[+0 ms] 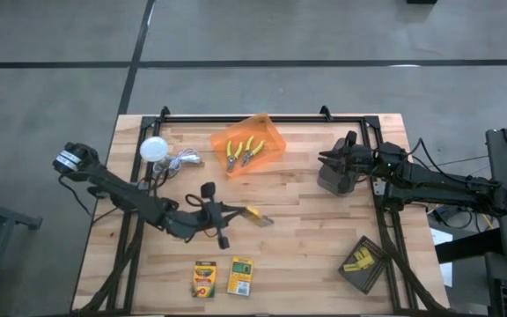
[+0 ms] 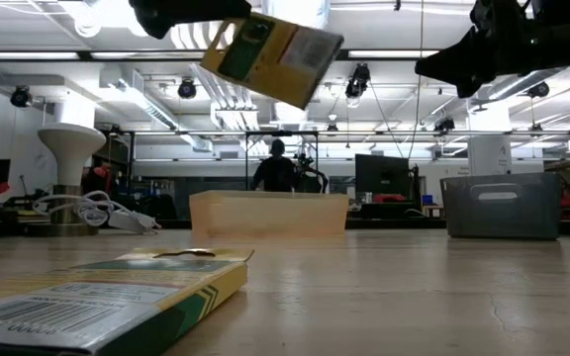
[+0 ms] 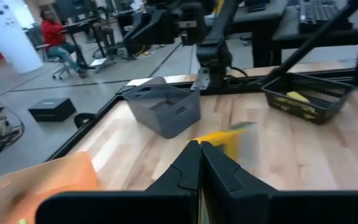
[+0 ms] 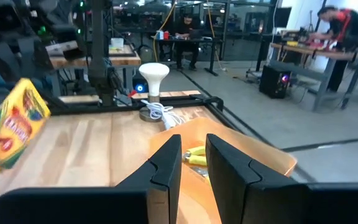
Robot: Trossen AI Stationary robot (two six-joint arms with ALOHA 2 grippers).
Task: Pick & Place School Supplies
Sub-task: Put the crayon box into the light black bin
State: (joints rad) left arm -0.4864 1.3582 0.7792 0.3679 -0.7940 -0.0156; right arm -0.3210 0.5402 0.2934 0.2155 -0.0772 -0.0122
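Your left gripper (image 1: pixel 236 211), clamped on a crayon box (image 1: pixel 258 216) lifted above mid-table, has the orange bin (image 1: pixel 249 145) on its far side; right gripper (image 1: pixel 328 161), slightly apart, waits beyond.

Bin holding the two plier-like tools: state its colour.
Translucent orange bin, clearest in the high view.
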